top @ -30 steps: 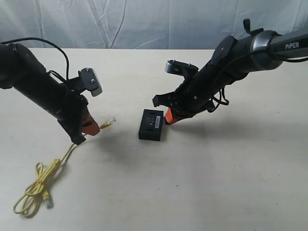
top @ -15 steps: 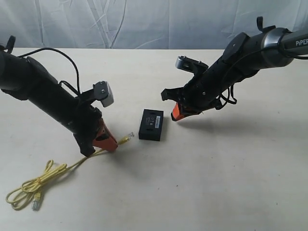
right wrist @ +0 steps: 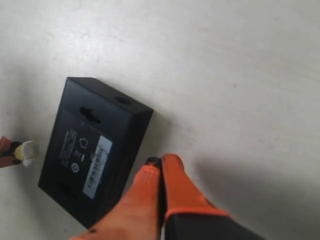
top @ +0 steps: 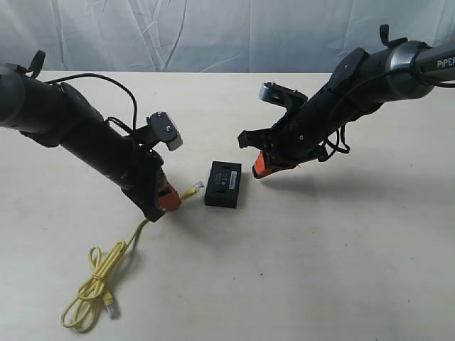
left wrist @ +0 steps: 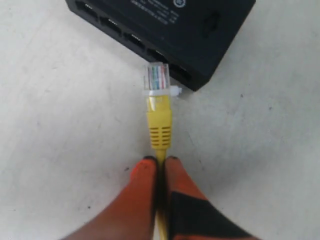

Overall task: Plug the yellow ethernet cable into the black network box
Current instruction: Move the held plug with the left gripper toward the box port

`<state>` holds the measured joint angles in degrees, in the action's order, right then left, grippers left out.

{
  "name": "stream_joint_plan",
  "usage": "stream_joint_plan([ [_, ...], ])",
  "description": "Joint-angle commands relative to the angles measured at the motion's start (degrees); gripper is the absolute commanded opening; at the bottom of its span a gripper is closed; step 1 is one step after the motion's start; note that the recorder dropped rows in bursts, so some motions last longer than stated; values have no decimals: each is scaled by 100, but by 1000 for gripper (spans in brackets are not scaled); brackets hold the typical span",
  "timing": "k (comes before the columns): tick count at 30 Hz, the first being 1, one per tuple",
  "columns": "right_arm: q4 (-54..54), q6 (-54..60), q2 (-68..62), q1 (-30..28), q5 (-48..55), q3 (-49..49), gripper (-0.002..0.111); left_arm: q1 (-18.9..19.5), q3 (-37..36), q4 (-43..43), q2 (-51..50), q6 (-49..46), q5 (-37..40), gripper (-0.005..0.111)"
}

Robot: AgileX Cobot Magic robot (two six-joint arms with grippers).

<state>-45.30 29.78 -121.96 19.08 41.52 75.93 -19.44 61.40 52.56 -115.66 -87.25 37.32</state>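
The left hand pinches the yellow cable just behind its clear plug. This leaves the plug free and aimed at the row of sockets in the black box, its tip just short of one. The right hand, fingers shut on nothing, sits just beside the box's opposite side, likely as a backstop against sliding. The box lies mid-bench. There are two hands, one box, one cable and two plugs. The spare plug lies with the loose loops toward the near left corner.
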Motion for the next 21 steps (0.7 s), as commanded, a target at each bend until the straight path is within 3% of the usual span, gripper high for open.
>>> stream_joint_plan([
  [1,-29,41,6,-28,-6,4,-1,-16,35,-72,-57,27,115,0],
  [6,-39,53,-15,-28,-101,4,-1,-40,91,116,-277,38,625,0],
  [13,-39,53,-159,-28,-89,4,-1,-380,91,55,-308,38,501,0],
  [21,-54,53,-148,-28,-129,4,-1,-223,91,-486,18,743,323,0],
])
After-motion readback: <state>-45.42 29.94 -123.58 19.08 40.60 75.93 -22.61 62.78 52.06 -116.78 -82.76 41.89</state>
